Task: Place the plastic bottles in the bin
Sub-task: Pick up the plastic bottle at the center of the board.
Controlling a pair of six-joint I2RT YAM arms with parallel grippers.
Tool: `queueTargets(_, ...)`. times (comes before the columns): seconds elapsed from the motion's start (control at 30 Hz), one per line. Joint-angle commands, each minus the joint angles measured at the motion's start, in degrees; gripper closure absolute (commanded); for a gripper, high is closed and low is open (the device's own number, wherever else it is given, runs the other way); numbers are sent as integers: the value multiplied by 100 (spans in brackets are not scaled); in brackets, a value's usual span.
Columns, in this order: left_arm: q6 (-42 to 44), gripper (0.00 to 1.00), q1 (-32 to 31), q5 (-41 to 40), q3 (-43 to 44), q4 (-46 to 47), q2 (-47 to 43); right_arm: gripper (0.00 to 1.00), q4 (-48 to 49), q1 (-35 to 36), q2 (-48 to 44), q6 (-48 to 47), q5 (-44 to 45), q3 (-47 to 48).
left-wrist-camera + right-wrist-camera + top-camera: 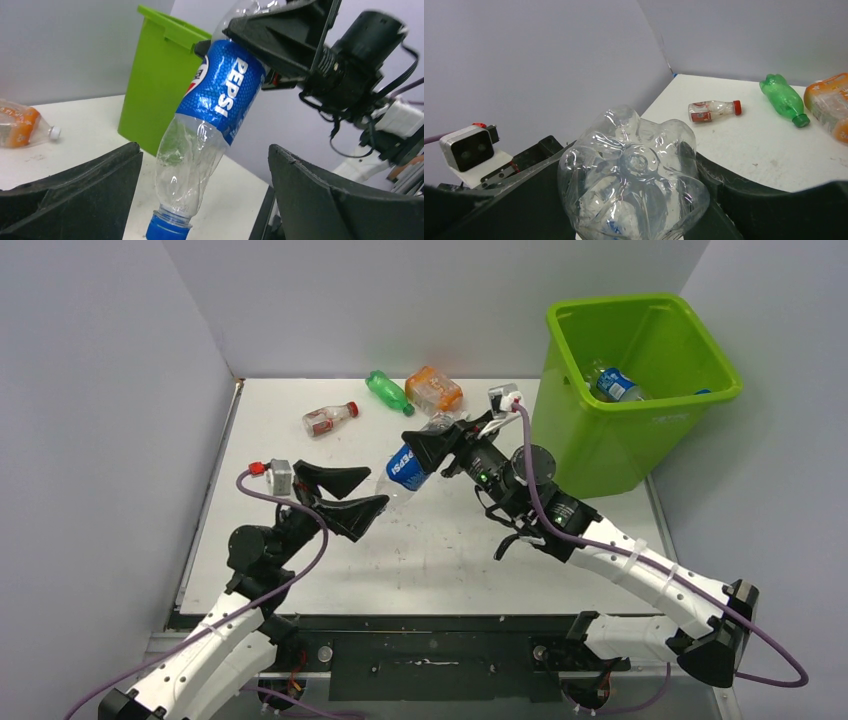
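Since the arm nearer the bin [600, 440] is seemingly being used for the drop, the Pepsi bottle [403, 466] is being pinched near its clear base by the right hand [420, 445], with its cap slanting down away from the bin and above the counter [450, 550]. The left hand [372, 490] is being held spread wide around the cap end, farther from the bin, with gaps showing on both sides, while the right arm is being held high with its wrist turned away from the bin.
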Motion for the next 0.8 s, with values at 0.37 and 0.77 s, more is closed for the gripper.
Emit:
queueTargets(0.37,-3354,4,-23,-1969,-1054,3276,82,95,5292,-114,-989,1185,1,-2398)
queueTargets(0.77,-4097,2,-512,-1786,-535,4158,1000,95,7532,-98,-445,1692,567,-3189)
